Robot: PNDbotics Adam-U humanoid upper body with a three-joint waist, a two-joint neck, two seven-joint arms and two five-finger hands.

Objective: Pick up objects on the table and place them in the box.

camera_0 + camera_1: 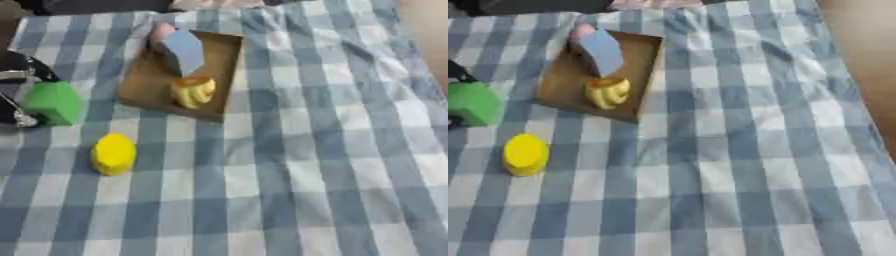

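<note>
A green block (pixel 54 102) sits at the left edge of the tabletop (pixel 306 165), which is covered in a blue and white checked cloth. The block is boxy with rounded corners and a plain matte surface. The left robot hand (pixel 17 82), black with silver parts, is against the block's left side; a silver fingertip shows low beside it. Whether its fingers are closed round the block or only touching it cannot be told, since most of the hand is cut off by the frame edge. The right robot hand shows in neither view.

Below the block, a little nearer the camera, lies a yellow piece (pixel 114 153), rounded and stubby, like a short cylinder on the cloth. It is apart from the block and from the box.

The box (pixel 144 85) is a shallow brown cardboard tray, set askew toward the upper middle of the cloth, just right of the green block. Inside it a yellow bunch-shaped item (pixel 192 91), like toy bananas, lies by the near right side. Behind that a blue-grey block (pixel 184 47) leans upright at the far end, with something pink (pixel 161 31) touching its upper left corner.

The cloth to the right of the box is bare checks.
</note>
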